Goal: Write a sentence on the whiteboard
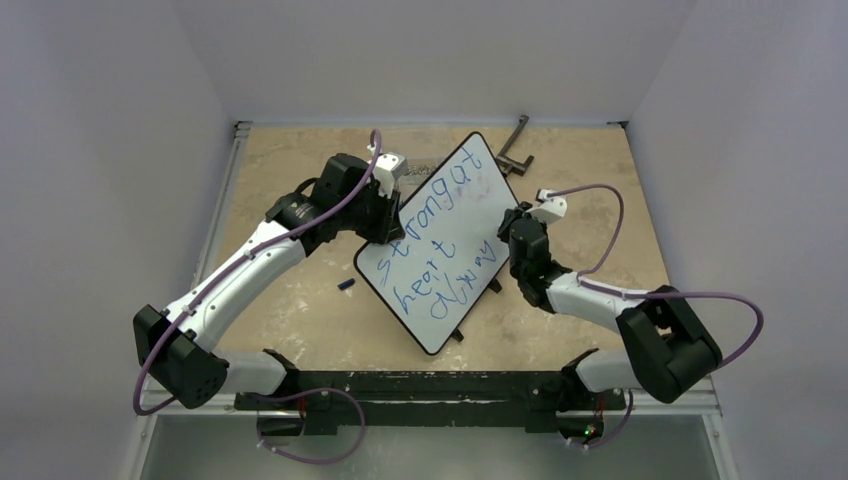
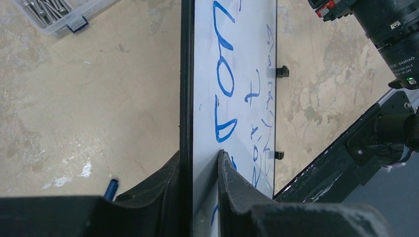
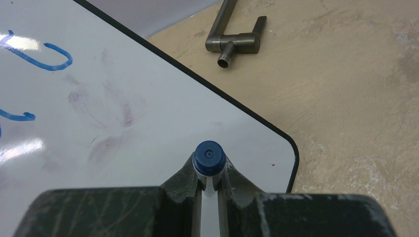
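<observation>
cap (image 1: 346, 285) left of whiteboard (image 1: 470, 215), on table (image 1: 300, 320)

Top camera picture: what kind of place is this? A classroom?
Probably a robot lab test booth, not a classroom. Plain white walls box in one worn table, the left arm and right arm are bolted at its near edge, and a clear box of metal bolts sits on it.

The marker (image 3: 209, 157) hides its barrel between the fingers (image 3: 237, 185), and the screw box (image 2: 59, 17) is cropped.
</observation>
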You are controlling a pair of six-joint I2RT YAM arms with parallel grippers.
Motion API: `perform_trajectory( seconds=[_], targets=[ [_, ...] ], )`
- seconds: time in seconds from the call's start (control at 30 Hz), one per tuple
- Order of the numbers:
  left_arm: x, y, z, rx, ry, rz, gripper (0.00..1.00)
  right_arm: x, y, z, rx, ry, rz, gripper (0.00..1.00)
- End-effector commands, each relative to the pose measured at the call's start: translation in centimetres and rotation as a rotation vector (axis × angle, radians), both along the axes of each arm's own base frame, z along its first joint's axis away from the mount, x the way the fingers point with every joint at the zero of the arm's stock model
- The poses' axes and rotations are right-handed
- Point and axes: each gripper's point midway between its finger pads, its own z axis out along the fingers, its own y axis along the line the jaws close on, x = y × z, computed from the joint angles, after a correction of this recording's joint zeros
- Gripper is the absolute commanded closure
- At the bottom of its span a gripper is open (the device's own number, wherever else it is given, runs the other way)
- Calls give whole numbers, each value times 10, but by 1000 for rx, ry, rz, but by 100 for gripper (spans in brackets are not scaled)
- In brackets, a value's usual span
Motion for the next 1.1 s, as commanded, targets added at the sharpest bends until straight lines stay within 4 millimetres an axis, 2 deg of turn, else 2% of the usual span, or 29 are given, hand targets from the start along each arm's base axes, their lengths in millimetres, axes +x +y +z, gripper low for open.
perform_trajectory(
  seconds=[0.0,0.3,0.53,0.8,1.07],
  targets=[
    [13,52,-29,286,-46,58,100,8,11,19,36,-60,37,100],
    [12,51,-29,286,-44,55,100,-2,25,12,67,-55,140,100],
    [12,52,-29,285,-45,57,100,-12,29,4,83,-50,185,100],
    [12,52,-29,284,-45,58,100,-21,20,-13,83,-1,158,100],
    [12,52,-28,285,-47,59,100,-19,12,-27,68,45,97,100]
  ],
)
